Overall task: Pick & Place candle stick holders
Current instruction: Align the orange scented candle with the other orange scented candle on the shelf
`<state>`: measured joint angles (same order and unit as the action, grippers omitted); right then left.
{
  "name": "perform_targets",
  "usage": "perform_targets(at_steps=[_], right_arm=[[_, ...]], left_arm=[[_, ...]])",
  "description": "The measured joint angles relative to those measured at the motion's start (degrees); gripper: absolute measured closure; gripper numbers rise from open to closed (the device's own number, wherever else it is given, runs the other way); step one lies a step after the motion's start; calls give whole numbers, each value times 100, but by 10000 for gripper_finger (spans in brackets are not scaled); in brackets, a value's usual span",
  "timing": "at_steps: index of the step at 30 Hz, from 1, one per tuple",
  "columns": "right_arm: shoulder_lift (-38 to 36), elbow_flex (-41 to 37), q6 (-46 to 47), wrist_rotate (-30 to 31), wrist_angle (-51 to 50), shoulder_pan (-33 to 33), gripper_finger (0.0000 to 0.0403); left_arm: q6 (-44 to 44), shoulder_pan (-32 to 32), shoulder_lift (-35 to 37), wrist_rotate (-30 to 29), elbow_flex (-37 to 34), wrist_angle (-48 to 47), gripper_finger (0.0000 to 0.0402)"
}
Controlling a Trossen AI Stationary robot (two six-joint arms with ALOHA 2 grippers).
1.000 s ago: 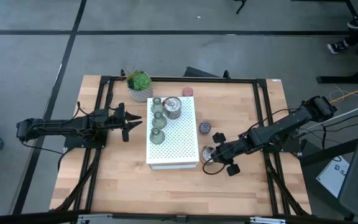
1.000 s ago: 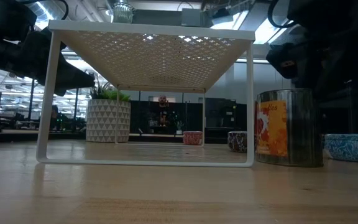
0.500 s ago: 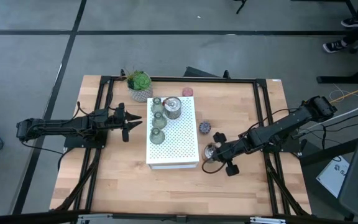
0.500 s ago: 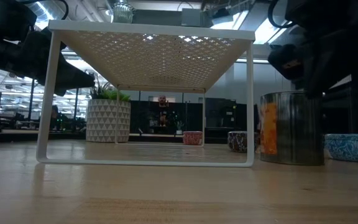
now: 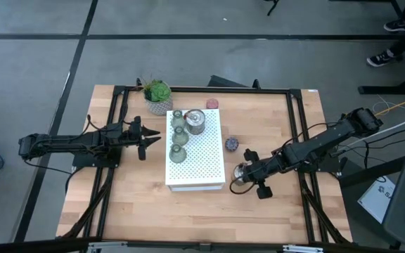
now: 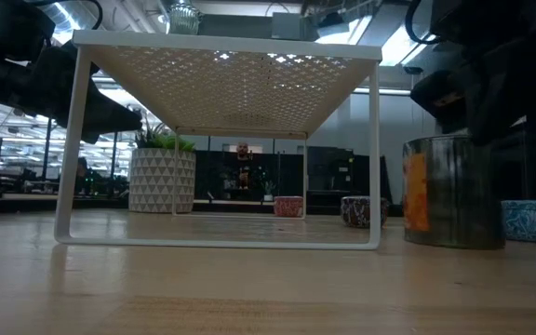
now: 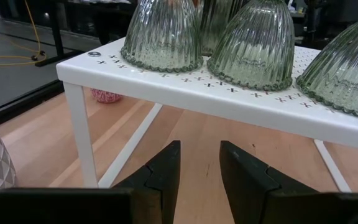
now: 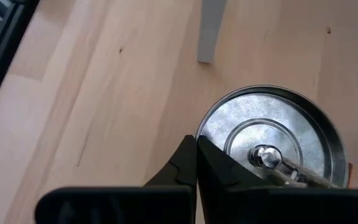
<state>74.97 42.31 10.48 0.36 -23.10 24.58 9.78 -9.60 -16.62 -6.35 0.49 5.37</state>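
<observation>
My right gripper point(image 5: 243, 173) is shut on a round silvery metal holder point(image 5: 238, 171) that stands just right of the white perforated box point(image 5: 204, 165). The holder also shows in the low view point(image 6: 449, 191). On the box stand three olive-green glass holders point(image 5: 179, 133) and a second silvery holder point(image 5: 195, 121). A purple holder point(image 5: 231, 144), a blue holder point(image 6: 533, 221) and a pink holder point(image 5: 212, 104) stand on the table. My left gripper point(image 5: 150, 138) is open and empty, left of the box. My right gripper pinches the silvery holder's wall at its top rim point(image 8: 199, 132), one finger inside the hollow and one outside. The fingers slant down from the table's right side. The holder stands upright, and its base appears to rest on the table point(image 6: 449, 244).
A green plant in a white pot point(image 5: 158, 95) stands at the box's far left corner. Black frame rails point(image 5: 301, 140) run along the table's left and right sides. Bare wood lies near the front edge point(image 5: 188, 211).
My right gripper has drawn the silvery holder a little toward the table's right edge. The holder has stayed upright and has turned about, so less of its orange label faces the low camera.
</observation>
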Motion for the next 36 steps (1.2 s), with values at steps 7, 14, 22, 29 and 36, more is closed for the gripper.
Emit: perform_targets(at_steps=[7,14,22,29,36], right_arm=[[-404,-1,-21,-142,-21,-20,403],[-662,4,-26,-122,-81,-22,403],[-948,15,-41,-167,-215,-110,403],[-1092,109,-39,-190,-588,-380,403],[-1105,870,-208,-192,-1485,-545,403]], left_arm=[[0,0,0,0,-2,0,294],[-1,1,0,0,-1,2,294],[-1,1,-2,0,-1,0,294],[0,1,-2,0,0,8,294],[-2,-1,-2,0,-2,2,294]])
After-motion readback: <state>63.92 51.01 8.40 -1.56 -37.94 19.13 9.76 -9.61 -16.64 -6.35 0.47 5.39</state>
